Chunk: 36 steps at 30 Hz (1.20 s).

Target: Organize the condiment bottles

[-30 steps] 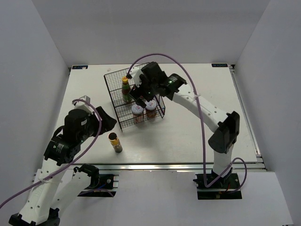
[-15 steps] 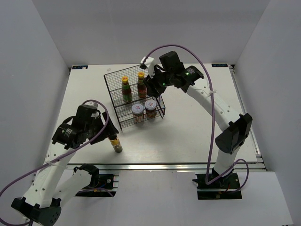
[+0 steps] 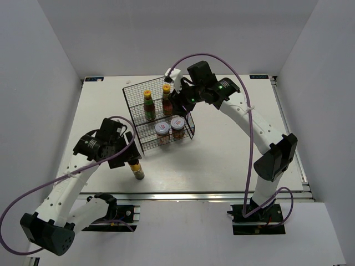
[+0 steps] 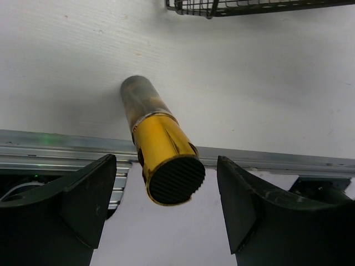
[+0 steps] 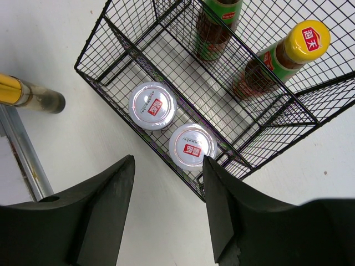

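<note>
The dark glass bottle with a gold label and black cap [image 4: 161,147] stands upright on the white bench [image 4: 266,83] near its front edge, well apart from the black wire basket [image 3: 133,111]. The left fingers [image 4: 83,194] are spread wide on either side of its cap, with a gap on each side, gripping nothing. In the basket's far compartment, two slim red-sauce bottles with yellow caps and green labels [image 5: 260,69] stand upright side by side. Its near compartment holds two squat white-lidded jars [image 5: 152,105], one just beside the other. The right fingers [image 5: 94,216] hang above the basket, half open and empty.
</note>
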Available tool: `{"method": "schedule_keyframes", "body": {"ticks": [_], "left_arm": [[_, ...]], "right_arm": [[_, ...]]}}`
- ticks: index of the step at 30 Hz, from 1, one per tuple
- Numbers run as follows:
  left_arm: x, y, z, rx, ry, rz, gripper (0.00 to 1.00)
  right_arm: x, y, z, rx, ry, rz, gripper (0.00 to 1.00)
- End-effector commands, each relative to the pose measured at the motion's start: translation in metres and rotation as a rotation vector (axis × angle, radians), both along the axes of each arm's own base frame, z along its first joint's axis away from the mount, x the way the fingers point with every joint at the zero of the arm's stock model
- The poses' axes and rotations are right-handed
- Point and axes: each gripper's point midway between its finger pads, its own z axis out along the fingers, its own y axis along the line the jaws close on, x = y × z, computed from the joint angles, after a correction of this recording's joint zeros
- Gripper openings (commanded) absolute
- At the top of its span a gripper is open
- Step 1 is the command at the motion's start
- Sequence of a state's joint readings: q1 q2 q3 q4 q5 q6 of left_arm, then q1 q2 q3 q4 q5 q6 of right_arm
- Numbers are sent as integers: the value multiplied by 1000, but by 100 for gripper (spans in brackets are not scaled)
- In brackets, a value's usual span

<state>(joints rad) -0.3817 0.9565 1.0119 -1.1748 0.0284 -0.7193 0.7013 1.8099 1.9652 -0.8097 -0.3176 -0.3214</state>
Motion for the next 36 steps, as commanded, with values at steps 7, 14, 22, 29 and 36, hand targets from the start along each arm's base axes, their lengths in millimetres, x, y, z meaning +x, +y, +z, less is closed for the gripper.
{"method": "schedule_keyframes", "body": {"ticks": [7,14,22,29,36], "left_arm": [[8,6,1,133,7,-19,78],[1,-13,-1,189,29,-63,78],[-3,-5,0,234,35,-37,71],[8,-7,-2,251,16,-30,67],[15,-10,1,251,4,-38,57]], "right_arm": [[0,2,5,18,-7,-5,58],[2,2,1,8,-1,-13,58],[5,1,-4,2,6,-18,58],[5,3,-3,6,7,-13,58],[6,-1,-5,1,10,-20,58]]}}
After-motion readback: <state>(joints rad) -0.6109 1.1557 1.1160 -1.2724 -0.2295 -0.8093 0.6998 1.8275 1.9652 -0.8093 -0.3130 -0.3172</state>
